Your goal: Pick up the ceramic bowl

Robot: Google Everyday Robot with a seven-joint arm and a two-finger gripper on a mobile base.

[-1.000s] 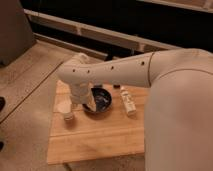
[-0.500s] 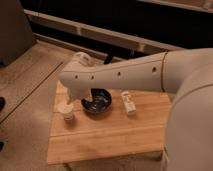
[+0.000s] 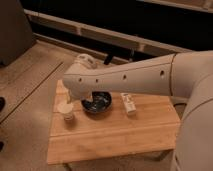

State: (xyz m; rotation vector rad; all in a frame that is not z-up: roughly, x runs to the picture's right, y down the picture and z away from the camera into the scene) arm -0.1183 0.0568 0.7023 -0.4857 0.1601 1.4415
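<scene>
Ceramic bowl, dark and glossy, sits on the wooden table toward its 11 o'clock part. Gripper hangs below the white arm at the bowl's 9 o'clock rim, and it's partly open. Small white cup is near the bowl at 8 o'clock, and a slim white bottle is at 3 o'clock, apart from it.
</scene>
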